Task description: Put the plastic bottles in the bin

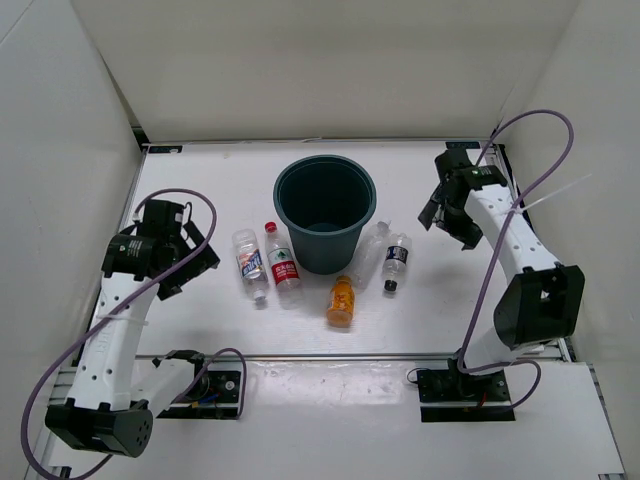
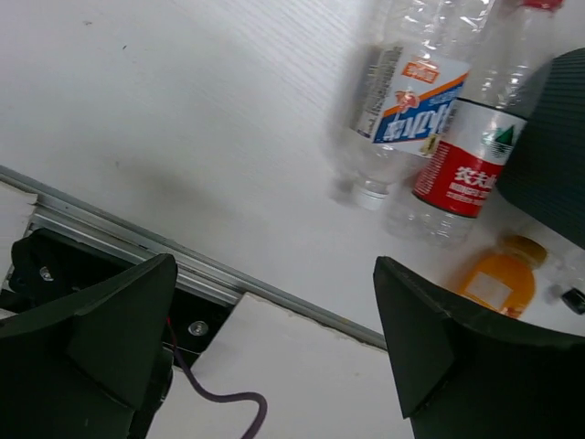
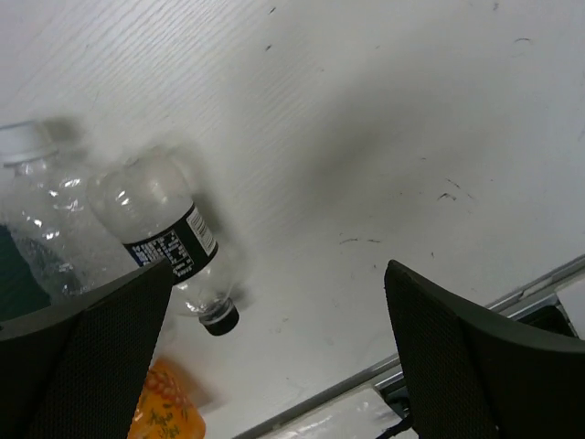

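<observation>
The dark teal bin point(image 1: 325, 213) stands upright at the table's middle back. Left of it lie the blue-white label bottle point(image 1: 249, 263) and the red label bottle point(image 1: 282, 266). The orange bottle point(image 1: 341, 301) lies in front of the bin. Right of it lie the plain clear bottle point(image 1: 371, 250) and the dark label bottle point(image 1: 395, 260). My left gripper point(image 1: 196, 262) is open and empty, left of the bottles. My right gripper point(image 1: 447, 217) is open and empty, right of the bin. The left wrist view shows the blue-white bottle point(image 2: 407, 96), red bottle point(image 2: 466, 155) and orange bottle point(image 2: 498, 279). The right wrist view shows the dark label bottle point(image 3: 169, 240), plain bottle point(image 3: 41, 219) and orange bottle point(image 3: 164, 412).
White walls enclose the table on the left, back and right. A metal rail point(image 1: 340, 356) runs along the near edge, with the arm bases and purple cables point(image 1: 490, 270) in front of it. The rail also shows in the left wrist view point(image 2: 183, 265).
</observation>
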You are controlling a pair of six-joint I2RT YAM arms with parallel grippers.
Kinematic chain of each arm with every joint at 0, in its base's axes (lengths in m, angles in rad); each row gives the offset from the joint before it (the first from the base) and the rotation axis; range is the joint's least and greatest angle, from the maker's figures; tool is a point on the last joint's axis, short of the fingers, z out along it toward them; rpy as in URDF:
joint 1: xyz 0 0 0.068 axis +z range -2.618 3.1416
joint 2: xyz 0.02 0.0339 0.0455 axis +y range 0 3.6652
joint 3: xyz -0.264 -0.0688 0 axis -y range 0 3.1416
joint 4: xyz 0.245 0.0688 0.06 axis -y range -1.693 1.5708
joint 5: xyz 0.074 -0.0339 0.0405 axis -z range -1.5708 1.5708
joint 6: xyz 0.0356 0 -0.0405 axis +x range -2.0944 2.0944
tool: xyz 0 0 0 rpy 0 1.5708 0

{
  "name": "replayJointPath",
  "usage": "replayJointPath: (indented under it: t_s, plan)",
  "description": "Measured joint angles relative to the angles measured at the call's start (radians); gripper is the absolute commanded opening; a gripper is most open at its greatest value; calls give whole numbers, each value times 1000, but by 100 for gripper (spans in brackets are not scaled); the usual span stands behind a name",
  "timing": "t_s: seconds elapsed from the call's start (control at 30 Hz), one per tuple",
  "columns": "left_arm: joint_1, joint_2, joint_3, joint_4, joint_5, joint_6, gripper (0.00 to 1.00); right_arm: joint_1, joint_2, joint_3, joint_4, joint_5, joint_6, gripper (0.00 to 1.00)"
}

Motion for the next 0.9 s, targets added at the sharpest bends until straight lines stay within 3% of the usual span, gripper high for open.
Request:
replayJointPath:
  t_s: [0.33,0.53,0.73,0.9]
  plan:
    - [0,-68,-156,90,6,95,100,-44,43,-30,102,-269,-130,100]
    - [0,51,-183,76,88,129,100,-70,139,-29,190,-426,-165,100]
    - [-13,65,-197,63,111,136,100,-53,322,59,230,-489,-183,100]
    - [-45,59,-197,60,106,136,100,-24,402,13,256,-492,-176,100]
